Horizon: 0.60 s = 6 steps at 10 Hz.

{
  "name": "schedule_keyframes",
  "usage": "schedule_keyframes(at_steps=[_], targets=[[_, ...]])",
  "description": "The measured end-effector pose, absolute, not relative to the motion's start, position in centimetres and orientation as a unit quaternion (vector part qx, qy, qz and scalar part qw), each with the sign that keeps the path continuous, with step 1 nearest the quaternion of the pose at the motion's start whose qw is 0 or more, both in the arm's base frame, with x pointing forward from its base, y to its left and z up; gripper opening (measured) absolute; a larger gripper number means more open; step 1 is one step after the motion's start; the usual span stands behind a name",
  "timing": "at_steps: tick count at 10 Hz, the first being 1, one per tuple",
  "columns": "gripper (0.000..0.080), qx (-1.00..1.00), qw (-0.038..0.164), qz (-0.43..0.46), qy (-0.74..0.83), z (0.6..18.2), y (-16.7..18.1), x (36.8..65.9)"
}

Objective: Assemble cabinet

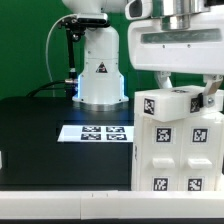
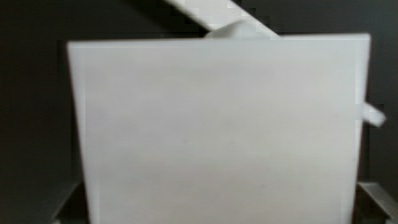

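The cabinet's white box (image 1: 175,140) stands at the exterior view's right, with square black-and-white tags on its faces, and its bottom is hidden behind the table's pale front edge. My gripper (image 1: 188,90) comes down on its top, one finger at each side. In the wrist view a plain white face of the box (image 2: 214,120) fills most of the picture. My gripper (image 2: 217,205) is shut on this wide box. Beyond the box a slanted white strip (image 2: 214,15) shows; I cannot tell what part it is.
The marker board (image 1: 97,132) lies flat on the black table (image 1: 40,140), to the exterior view's left of the box. The arm's white base (image 1: 100,70) stands behind it. A pale edge (image 1: 60,205) runs along the table's front. A green wall lies behind.
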<state>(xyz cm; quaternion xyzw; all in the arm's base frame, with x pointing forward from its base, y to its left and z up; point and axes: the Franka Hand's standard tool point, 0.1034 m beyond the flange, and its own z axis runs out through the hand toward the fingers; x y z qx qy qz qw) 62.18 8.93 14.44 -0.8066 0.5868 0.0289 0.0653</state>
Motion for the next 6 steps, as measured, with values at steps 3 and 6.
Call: schedule_keyframes(at_steps=[3,6], targets=[[0.0557,-0.72,0.098,0.031,0.686,14.52,9.15,62.81],[0.0557,-0.689,0.096,0.033,0.718,14.62,9.61,62.87]])
